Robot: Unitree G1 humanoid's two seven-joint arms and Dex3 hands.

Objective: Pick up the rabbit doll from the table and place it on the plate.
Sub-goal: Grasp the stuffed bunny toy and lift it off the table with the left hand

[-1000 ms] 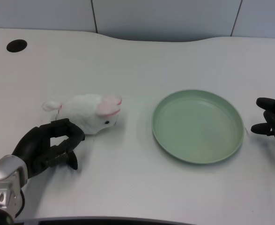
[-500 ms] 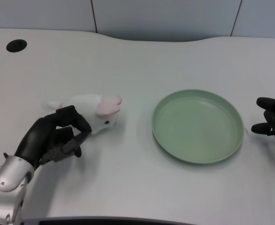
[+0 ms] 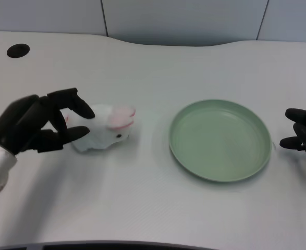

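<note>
Rabbit doll point(image 3: 105, 130) is the thing to move, and in the head view it lies on the white table point(image 3: 153, 208), left of the middle, with its pink ears and its face turned toward the green plate point(image 3: 220, 139). The plate stands well apart from it, to the picture's right, and nothing lies in it.

I judge the doll to be light and soft: it looks like white plush, so it will give under pressure and will not break. It is not slippery, but it can squash and slide out of a shallow hold. The best place to take it seems the round body behind the head, from above, with the fingers on both sides; the ears and the tail end are too thin and floppy for a sure hold.

The left hand point(image 3: 35, 127) is over the doll's rear part, on the picture's left, with its silver wrist going out at the left edge. Its fingers point(image 3: 69, 99) are apart and bent forward over the doll's back, while a lower finger points at the doll's side. Whether they are touching the plush or not, I cannot tell. The hand holds nothing yet.

The right hand point(image 3: 303, 134) waits at the right edge, beside the plate.
</note>
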